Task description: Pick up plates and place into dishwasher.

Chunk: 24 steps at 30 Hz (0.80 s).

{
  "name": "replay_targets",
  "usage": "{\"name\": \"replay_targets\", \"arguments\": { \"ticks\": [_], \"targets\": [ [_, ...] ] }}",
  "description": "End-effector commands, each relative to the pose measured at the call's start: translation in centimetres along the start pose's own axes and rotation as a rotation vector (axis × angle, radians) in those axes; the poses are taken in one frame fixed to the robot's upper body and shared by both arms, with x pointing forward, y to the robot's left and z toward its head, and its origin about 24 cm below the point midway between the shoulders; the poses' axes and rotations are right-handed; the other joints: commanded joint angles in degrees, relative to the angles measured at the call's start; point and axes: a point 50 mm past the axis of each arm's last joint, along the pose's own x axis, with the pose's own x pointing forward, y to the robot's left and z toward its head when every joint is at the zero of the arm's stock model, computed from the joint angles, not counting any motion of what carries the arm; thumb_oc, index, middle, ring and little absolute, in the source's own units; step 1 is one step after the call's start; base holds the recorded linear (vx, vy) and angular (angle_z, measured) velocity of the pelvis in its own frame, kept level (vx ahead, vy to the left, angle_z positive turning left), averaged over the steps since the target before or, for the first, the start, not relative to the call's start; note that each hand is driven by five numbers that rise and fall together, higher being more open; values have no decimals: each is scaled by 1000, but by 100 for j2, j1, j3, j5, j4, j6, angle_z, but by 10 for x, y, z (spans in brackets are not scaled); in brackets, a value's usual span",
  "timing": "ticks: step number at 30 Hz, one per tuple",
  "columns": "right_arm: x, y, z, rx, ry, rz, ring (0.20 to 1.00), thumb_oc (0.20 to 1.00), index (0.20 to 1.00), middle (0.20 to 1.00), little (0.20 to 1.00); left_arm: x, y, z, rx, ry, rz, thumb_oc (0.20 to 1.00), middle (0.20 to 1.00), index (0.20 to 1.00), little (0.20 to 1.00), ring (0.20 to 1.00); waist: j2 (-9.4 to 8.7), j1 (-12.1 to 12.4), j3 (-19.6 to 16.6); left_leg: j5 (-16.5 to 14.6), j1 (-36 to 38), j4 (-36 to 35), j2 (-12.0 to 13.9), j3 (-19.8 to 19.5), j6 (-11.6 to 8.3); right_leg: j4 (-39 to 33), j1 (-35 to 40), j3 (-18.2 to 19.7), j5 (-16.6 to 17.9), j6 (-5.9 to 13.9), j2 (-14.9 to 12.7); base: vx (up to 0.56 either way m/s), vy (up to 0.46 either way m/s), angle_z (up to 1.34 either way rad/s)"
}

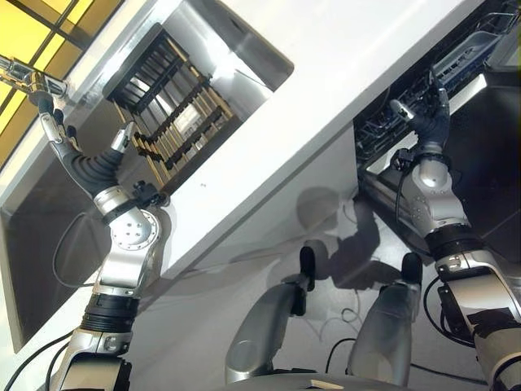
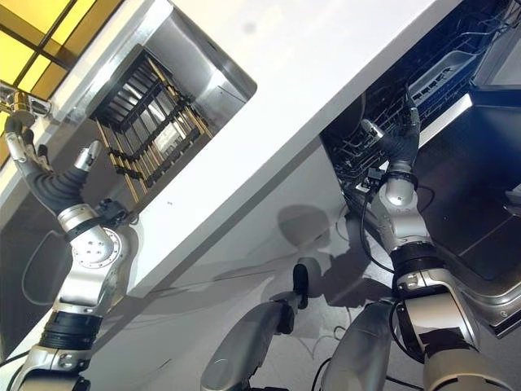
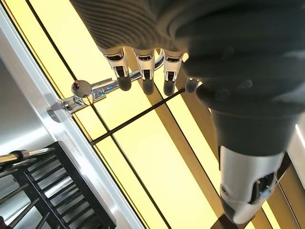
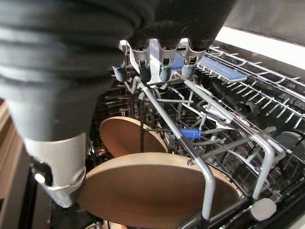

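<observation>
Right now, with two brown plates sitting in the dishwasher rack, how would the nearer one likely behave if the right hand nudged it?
The nearer brown plate looks rigid, with a thick rounded rim, so it probably would not flex. Its matte, wood-like surface suggests fair grip and a light weight. Leaning among the wire tines of the rack, it might tip against them rather than roll.

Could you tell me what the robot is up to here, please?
It is loading plates into the dishwasher. The right hand reaches open into the dishwasher rack, where two brown plates already sit. The left hand is raised, open and empty, near the faucet by the sink and its drying rack.
</observation>
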Motion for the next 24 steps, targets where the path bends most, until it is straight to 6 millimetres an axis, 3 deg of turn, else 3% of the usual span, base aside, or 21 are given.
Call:
{"name": "replay_targets", "arguments": {
  "ticks": [1,9,17,24],
  "targets": [
    [0,9,48,97,-248,27,1000,1000,1000,1000,1000,10,-3,7,-19,-54,37,1000,1000,1000,1000,1000,101,-266,361,-400,271,175,184,175,-366,-643,64,231,733,-494,-27,1,-47,-5],
    [-18,-15,25,-6,-196,-94,1000,1000,1000,1000,1000,8,-2,4,-6,-66,26,1000,1000,1000,1000,1000,-123,-513,221,-475,526,38,328,267,-345,-755,228,297,685,-452,155,-21,-70,-9],
    [-49,-34,9,-69,-180,-166,1000,1000,1000,1000,1000,3,4,2,13,-76,19,1000,1000,1000,1000,1000,-458,-731,-16,-602,887,-66,414,285,-320,-951,578,360,691,-433,274,-1,-53,-20],
    [-76,-60,-1,-70,-150,-233,1000,1000,1000,1000,1000,-10,10,-9,43,-29,-30,1000,1000,1000,1000,1000,-701,-990,-245,-952,1177,385,392,329,-273,-791,862,580,622,-459,366,107,37,-30]
  ]
}}
